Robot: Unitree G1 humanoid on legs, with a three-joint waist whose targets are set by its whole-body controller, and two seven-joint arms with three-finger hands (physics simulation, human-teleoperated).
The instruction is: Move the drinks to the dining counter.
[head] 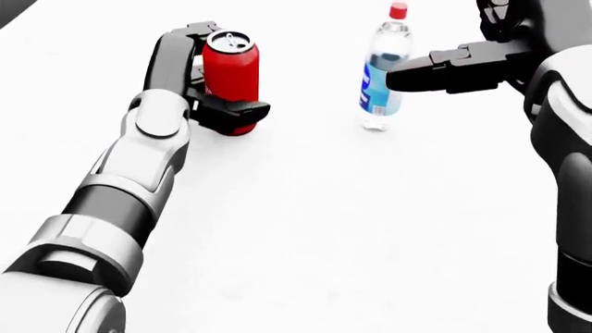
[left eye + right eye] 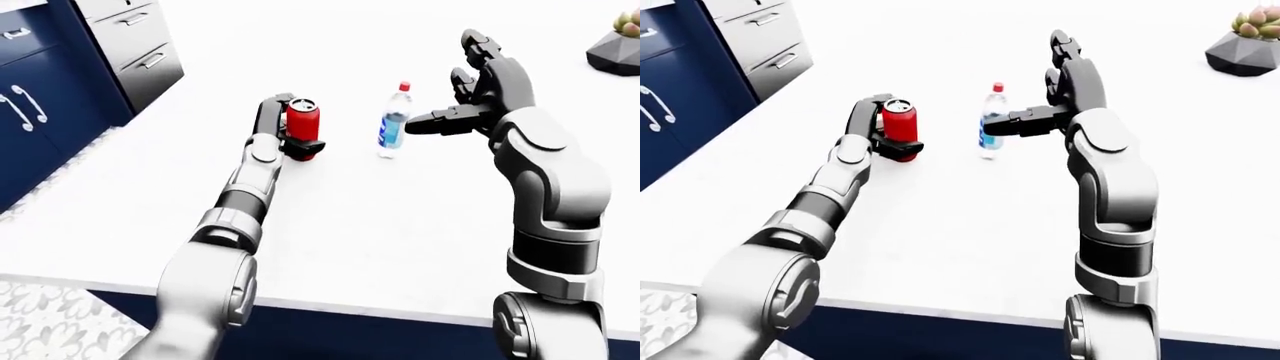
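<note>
1. Head view: your left hand (image 1: 214,90) has its fingers closed round the red can (image 1: 230,69), upright at 11 o'clock on the white counter (image 1: 324,229). The water bottle (image 1: 382,69) stands at 1 o'clock.
2. Left-eye view: your right hand (image 2: 478,94) is spread open, one finger (image 2: 440,120) reaching to the bottle's 3 o'clock side; contact unclear.
3. Right-eye view: a potted succulent (image 2: 1244,45) sits at 2 o'clock, blue cabinets (image 2: 680,82) at 10 o'clock.

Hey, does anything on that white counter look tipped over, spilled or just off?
Nothing stands out. The red can is upright in the left hand, the water bottle stands upright and capped beside the open right hand, and no spill shows.
</note>
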